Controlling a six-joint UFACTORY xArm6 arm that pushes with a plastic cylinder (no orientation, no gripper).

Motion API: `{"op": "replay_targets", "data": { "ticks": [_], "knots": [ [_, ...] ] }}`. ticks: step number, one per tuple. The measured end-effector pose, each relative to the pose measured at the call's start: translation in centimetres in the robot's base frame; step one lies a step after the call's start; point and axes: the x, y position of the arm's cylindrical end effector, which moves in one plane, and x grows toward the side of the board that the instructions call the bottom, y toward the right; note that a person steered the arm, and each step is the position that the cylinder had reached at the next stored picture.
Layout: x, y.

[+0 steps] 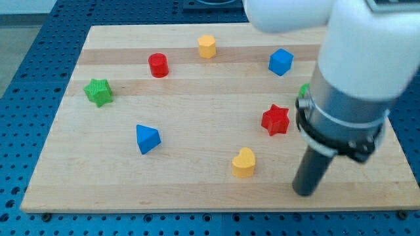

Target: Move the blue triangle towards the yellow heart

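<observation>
Behind the arm, a green block [304, 91] is mostly hidden; my bare tip [304, 192], grasping nothing, stands right of the yellow heart [243, 162].

White arm descending from view's top right, dark rod upright, my tip [305, 192] down.

A pale wooden board [197, 190] fills most of the view, its surface made of long planks of slightly different tone running from the view's left to the view's right. The board rests on a blue perforated surface [26, 65] dotted with regular rows of small holes, which shows on every side of it. At the view's top left a strip of light grey floor or wall [26, 6] appears. The light is even and soft.
</observation>
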Motion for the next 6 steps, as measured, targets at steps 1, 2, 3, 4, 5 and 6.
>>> {"op": "replay_targets", "data": {
  "ticks": [1, 2, 3, 4, 5, 6],
  "knots": [
    [-1.8, -6.4],
    [-2.3, -11.3],
    [-1.2, -14.2],
    [-3.2, -26.5],
    [-7.2, -29.7],
    [-10.2, -29.5]
  ]
}}
